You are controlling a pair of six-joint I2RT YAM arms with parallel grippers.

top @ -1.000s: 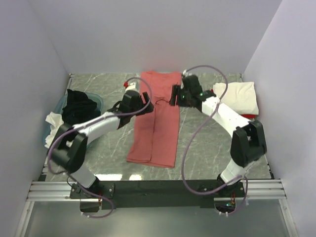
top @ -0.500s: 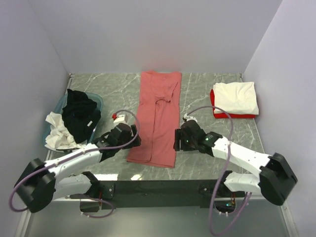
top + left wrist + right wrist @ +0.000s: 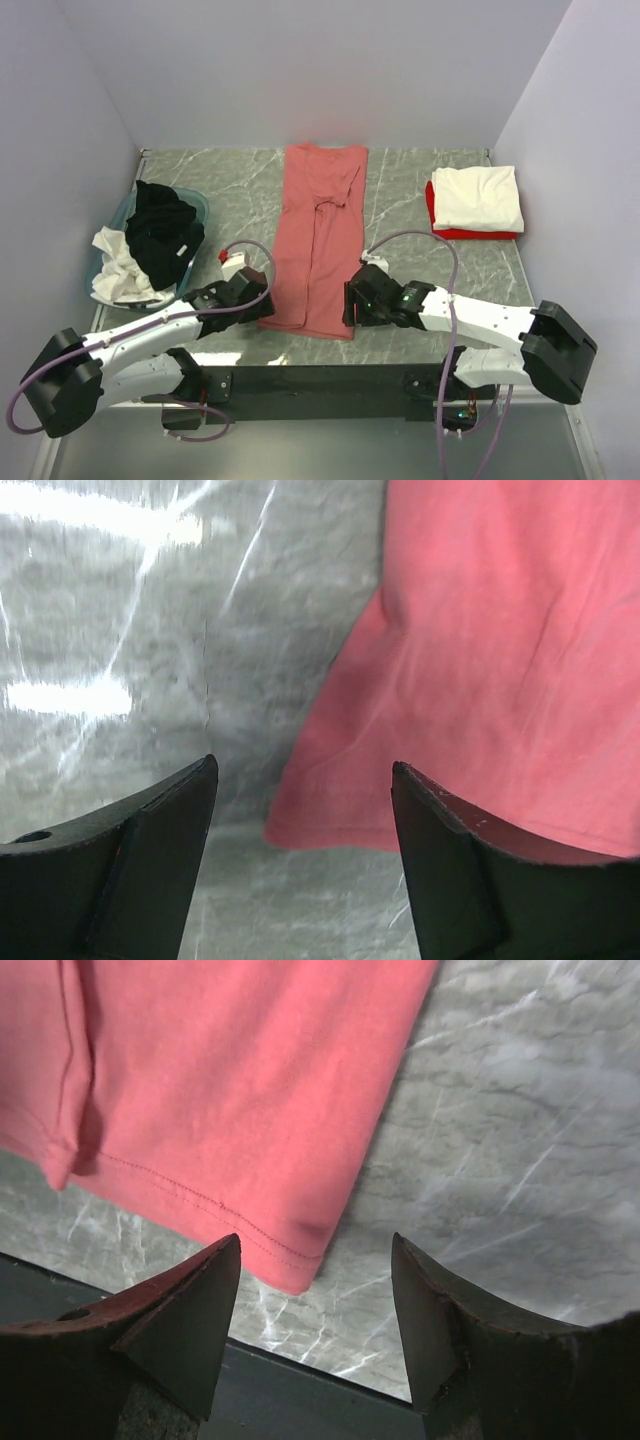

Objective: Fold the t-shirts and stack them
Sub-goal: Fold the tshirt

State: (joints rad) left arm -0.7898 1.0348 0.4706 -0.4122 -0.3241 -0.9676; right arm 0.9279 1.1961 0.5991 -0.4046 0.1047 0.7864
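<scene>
A salmon-pink t-shirt (image 3: 320, 240) lies folded into a long strip down the middle of the table. My left gripper (image 3: 262, 304) hovers open at its near left corner (image 3: 300, 825), nothing between the fingers. At the near right corner (image 3: 300, 1270) my right gripper (image 3: 350, 305) is open too, with nothing in it. A cream-white t-shirt (image 3: 480, 197) lies folded on top of a red one (image 3: 432, 205) at the back right. A black t-shirt (image 3: 165, 235) and a white one (image 3: 118, 270) sit crumpled in the teal basin (image 3: 118, 212) on the left.
The table's dark near edge (image 3: 300, 1390) runs just below the shirt's hem. Bare marble tabletop (image 3: 420, 260) lies on both sides of the pink strip. White walls close in the back and sides.
Both arms have drawn back from the shirt's upper half to its near hem, one at each corner. The left jaws have narrowed slightly. The shirt lies as before.
</scene>
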